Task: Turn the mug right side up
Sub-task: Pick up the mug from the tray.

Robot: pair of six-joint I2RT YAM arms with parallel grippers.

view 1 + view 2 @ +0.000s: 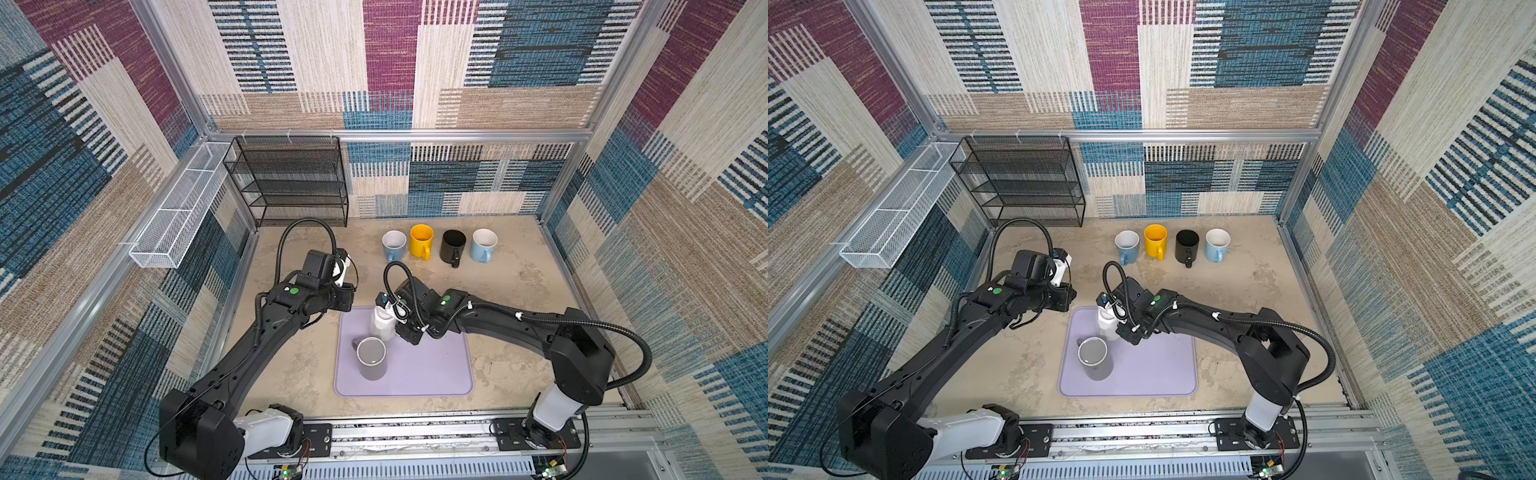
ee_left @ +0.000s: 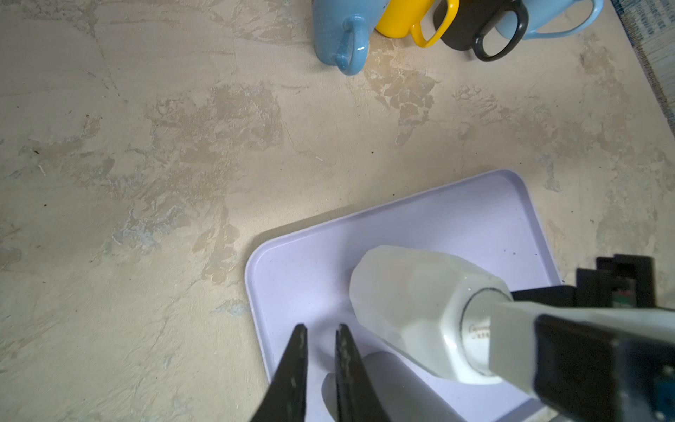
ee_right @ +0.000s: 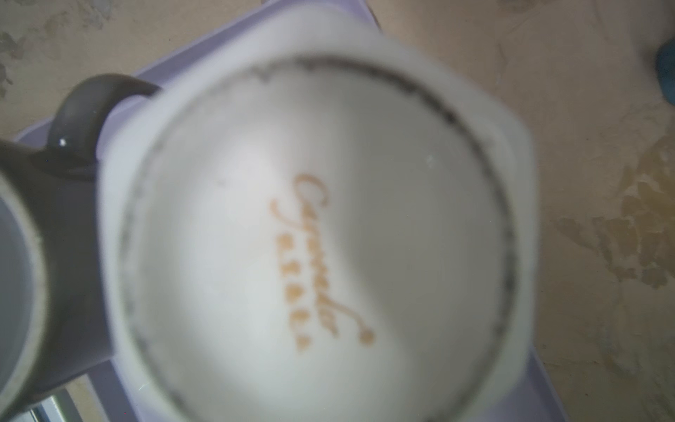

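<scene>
While the white mesh basket (image 1: 166, 232) hangs on the left wall and the black mesh shelf rack (image 1: 291, 187) stands in the far-left corner, both arms reach in over the beige tabletop (image 1: 519, 299). The left gripper (image 2: 321, 329) hovers just off the far-left corner of the lavender tray (image 1: 432, 365). Its fingers (image 2: 296, 361) stand a narrow gap apart with nothing between them. On the tray's left half a grey mug (image 1: 372, 359) sits upright, mouth up, handle toward the far left. Just beyond it, lifted above the tray, the white mug (image 1: 380, 326) is held mouth down with its faceted wall rising to a base that faces up. The right wrist view shows blurred gold lettering (image 3: 321, 263) on that base. The right gripper (image 1: 401, 328) sits against the white mug's right side with its jaws closed on it, but the fingertips are hidden behind the mug, so whether they pinch its handle cannot be told. Farther back and to the right, four mugs line up upright, handles toward the front: a speckled blue mug (image 1: 393, 245), a yellow mug (image 1: 422, 241), a black mug (image 1: 454, 247) and a pale blue mug (image 1: 484, 245).
</scene>
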